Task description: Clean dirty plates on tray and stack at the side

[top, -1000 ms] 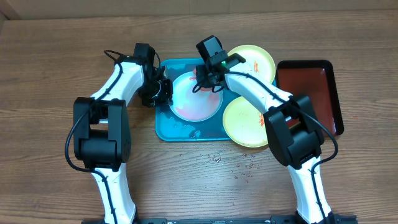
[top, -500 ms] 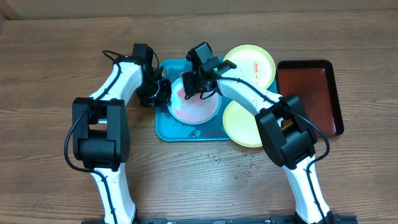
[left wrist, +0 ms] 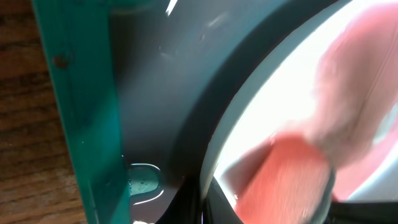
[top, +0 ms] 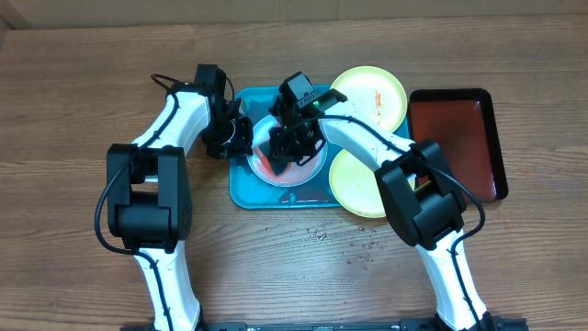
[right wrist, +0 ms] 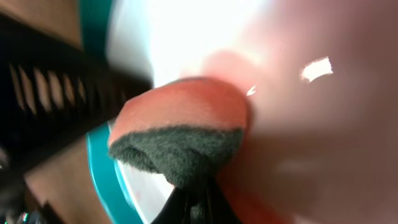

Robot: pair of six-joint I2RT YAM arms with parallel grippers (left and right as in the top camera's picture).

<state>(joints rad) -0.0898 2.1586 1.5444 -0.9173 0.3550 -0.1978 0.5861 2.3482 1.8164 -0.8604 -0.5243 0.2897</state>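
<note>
My right tool (top: 289, 147) grips a red sponge (right wrist: 180, 134) against the white plate (top: 310, 167) in the teal tray (top: 243, 188), mid-worktop; my left tool (top: 237, 136) pinches its rim. Smears show; the yellow-green plates (top: 377, 92) look unwashed, nothing stacked

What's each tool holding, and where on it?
Right tool: sponge, pinched at its dark scouring edge. Left tool: seems to clamp the white plate at its rim.
</note>
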